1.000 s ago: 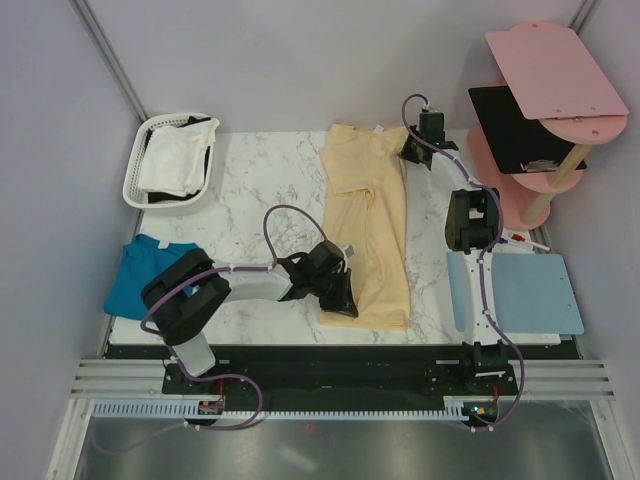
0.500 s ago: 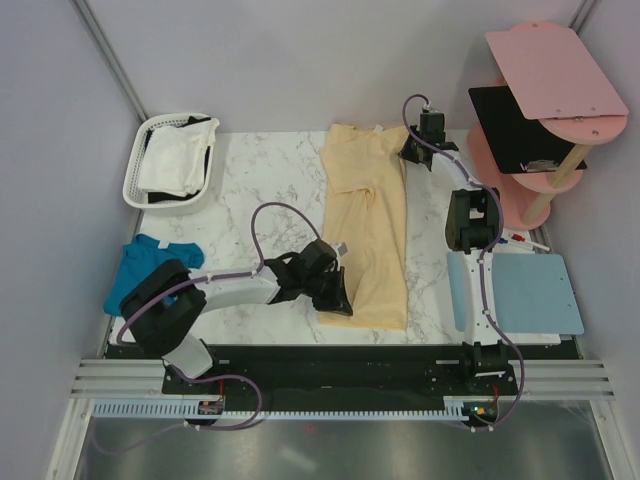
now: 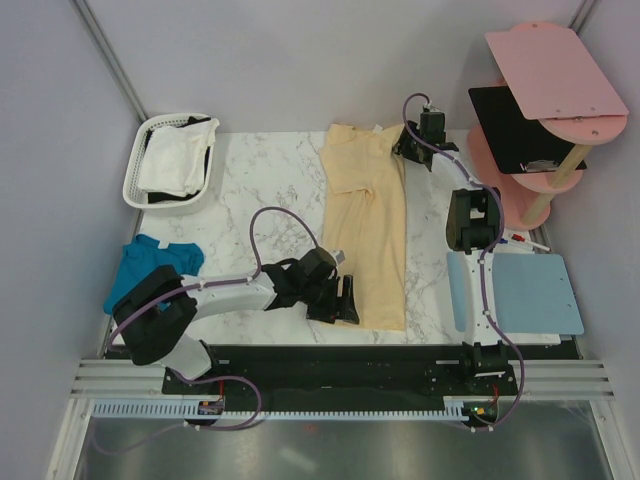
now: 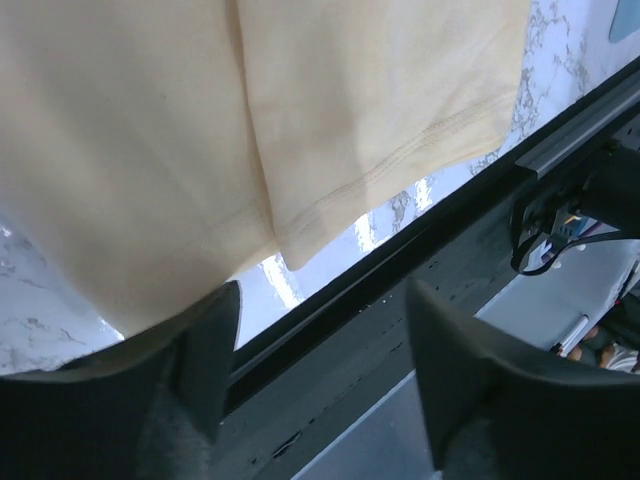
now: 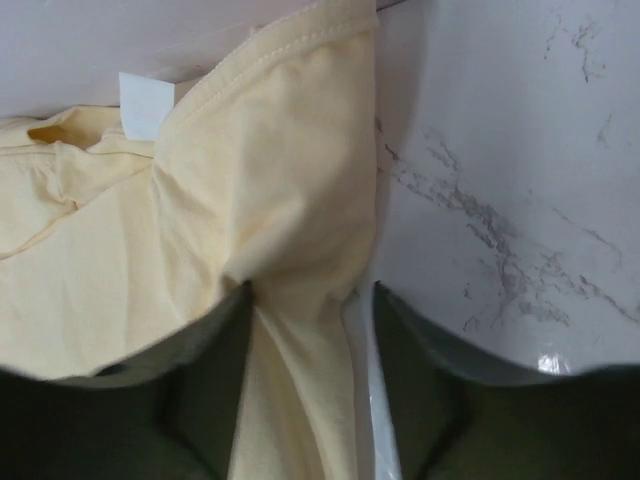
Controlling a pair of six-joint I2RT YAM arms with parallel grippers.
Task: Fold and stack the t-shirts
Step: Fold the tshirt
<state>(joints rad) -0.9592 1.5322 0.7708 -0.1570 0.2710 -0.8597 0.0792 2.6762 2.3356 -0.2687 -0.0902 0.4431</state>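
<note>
both jaws now parting: left gripper (image 4: 322,305) backing off yellow shirt (image 3: 368,220) hem, right gripper (image 5: 312,300) loosening near collar; white tag (image 5: 146,104) unreadable.

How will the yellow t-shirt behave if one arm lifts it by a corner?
Likely floppy: the yellow t-shirt lies in soft folds and creases, so it should sag and unfold. Probably light, since the cloth looks thin. On the smooth marble table it may slide or bunch when pushed.

We've got a marble table (image 3: 250,190): yellow shirt (image 3: 368,230) in the middle, teal shirt (image 3: 140,265) and basket (image 3: 135,185) left, blue mat (image 3: 530,290) right.
</note>
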